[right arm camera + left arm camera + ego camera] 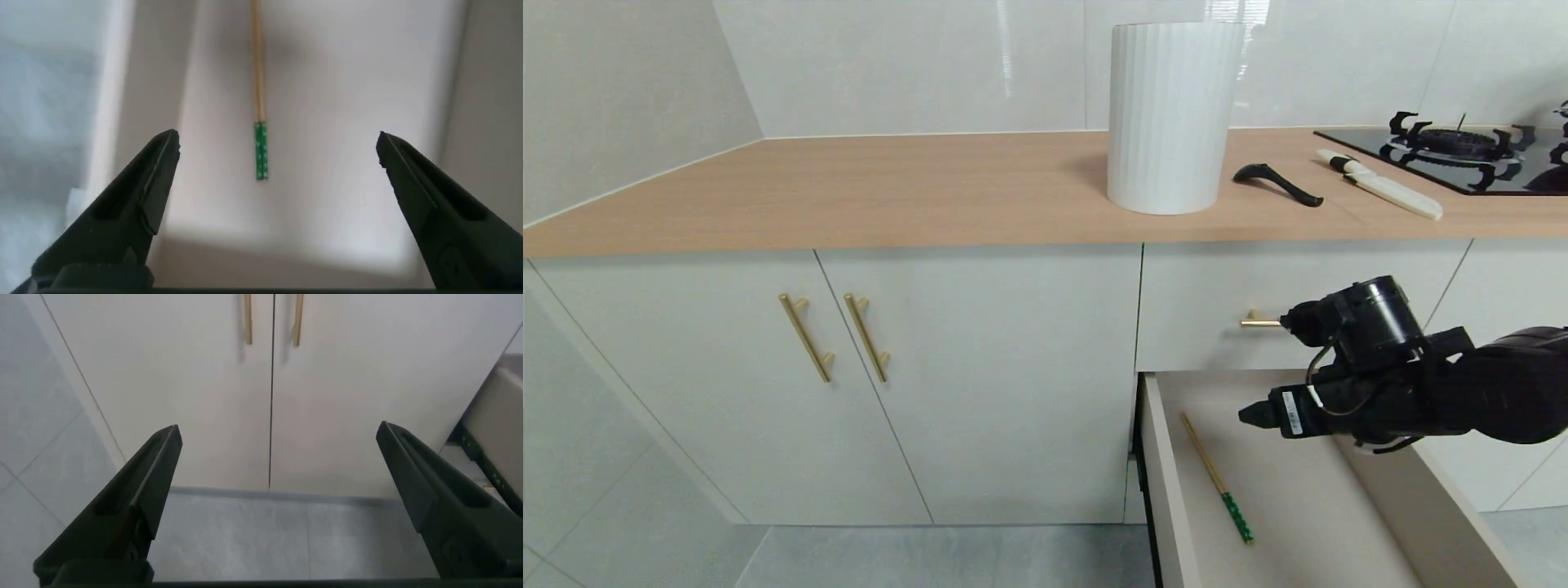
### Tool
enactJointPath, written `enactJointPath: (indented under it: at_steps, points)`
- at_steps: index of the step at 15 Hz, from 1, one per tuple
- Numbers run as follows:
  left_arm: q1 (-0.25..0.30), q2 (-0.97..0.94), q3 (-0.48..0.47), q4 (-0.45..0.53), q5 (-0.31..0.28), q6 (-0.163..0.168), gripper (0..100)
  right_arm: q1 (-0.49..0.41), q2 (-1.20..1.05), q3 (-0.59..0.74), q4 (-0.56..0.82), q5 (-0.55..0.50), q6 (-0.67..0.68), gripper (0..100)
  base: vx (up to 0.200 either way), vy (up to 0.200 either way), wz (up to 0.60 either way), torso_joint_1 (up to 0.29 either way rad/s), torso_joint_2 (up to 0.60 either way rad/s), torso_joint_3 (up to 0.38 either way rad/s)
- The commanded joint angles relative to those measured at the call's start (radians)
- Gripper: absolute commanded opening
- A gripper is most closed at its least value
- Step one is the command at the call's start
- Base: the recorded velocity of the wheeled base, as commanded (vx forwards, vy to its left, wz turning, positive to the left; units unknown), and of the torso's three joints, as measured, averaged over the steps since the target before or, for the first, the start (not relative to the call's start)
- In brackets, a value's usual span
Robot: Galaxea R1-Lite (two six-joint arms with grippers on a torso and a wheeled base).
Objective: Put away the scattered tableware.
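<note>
A wooden chopstick (1215,478) with a green end lies on the floor of the open drawer (1164,474) at the lower right. My right gripper (1251,416) hovers above the drawer, open and holding nothing. In the right wrist view the chopstick (259,82) lies between and beyond the spread fingers of that gripper (278,145), on the drawer's floor (351,122). On the countertop lie a black utensil (1278,184) and a white knife (1380,184). My left gripper (278,437) is open and empty, low in front of the cabinet doors (270,392).
A tall white ribbed container (1168,114) stands on the wooden counter (890,188). A black gas hob (1462,155) sits at the far right. Two cabinet doors with gold handles (805,336) are shut, left of the drawer. A shut drawer with a gold handle (1262,322) is above the open one.
</note>
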Motion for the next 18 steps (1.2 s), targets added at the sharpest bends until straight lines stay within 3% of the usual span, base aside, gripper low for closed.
enactJointPath:
  at_steps: [1,4,10,14,18]
  points:
    - [0.0,0.001,0.0,-0.001,0.001,-0.001,100,0.0,-0.144,0.005,-0.004,0.005,-0.019,100,0.0,0.0,0.0,0.076,-0.45,-0.359]
    - [0.0,0.001,0.0,-0.001,0.001,-0.001,100,-0.015,-0.163,-0.021,-0.004,0.011,-0.034,100,0.0,0.0,0.0,0.071,-0.53,-0.343]
    - [0.0,0.001,0.0,-0.001,0.001,-0.001,100,-0.117,-0.15,-0.15,-0.007,0.153,-0.068,100,0.0,0.0,0.0,0.136,-0.46,-0.328]
    - [0.0,0.001,0.0,-0.001,0.001,-0.001,100,-0.252,-0.072,-0.316,-0.007,0.333,-0.158,100,0.0,0.0,0.0,0.041,-0.11,-0.077]
    - [0.0,0.001,0.0,-0.001,0.001,-0.001,100,-0.282,0.157,-0.538,-0.006,0.345,-0.241,100,0.0,0.0,0.0,0.0,0.0,0.0]
